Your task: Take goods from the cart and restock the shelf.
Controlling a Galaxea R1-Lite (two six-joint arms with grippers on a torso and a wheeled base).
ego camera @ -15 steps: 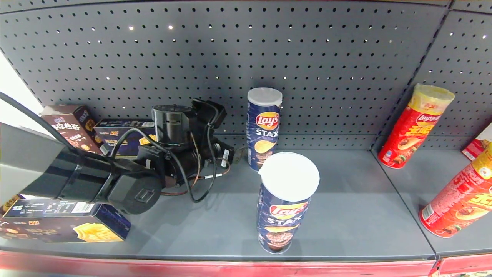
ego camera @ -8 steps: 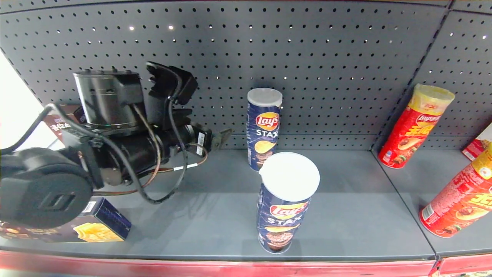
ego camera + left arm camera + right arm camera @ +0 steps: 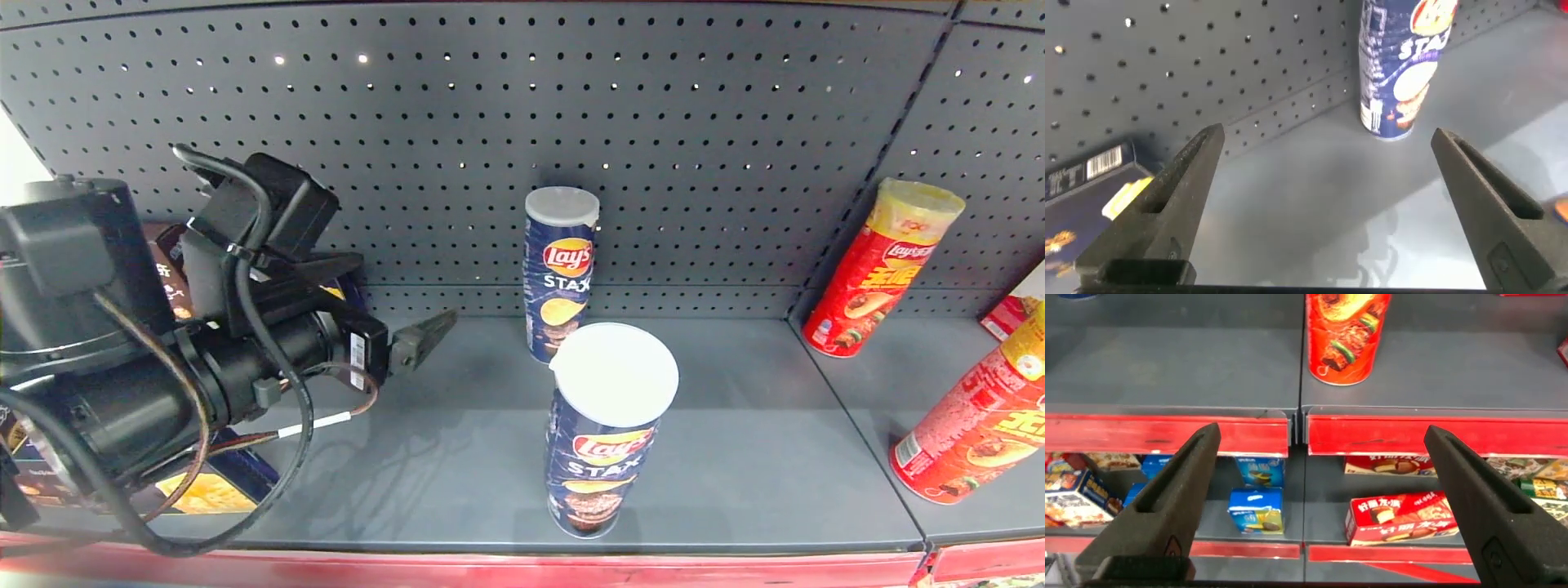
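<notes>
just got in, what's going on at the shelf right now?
The left end effector is open and empty, hanging over the shelf to the left of two upright blue chip cans: the rear can by the pegboard and the front can near the edge. Nothing touches either. A red can sits in the next bay. The right end effector is open and empty, facing the red shelf fronts.

Even soft light, faint shadows on the shelf [image 3: 759, 441], bright pinpricks through the pegboard [image 3: 653, 122], bowed edges.
</notes>
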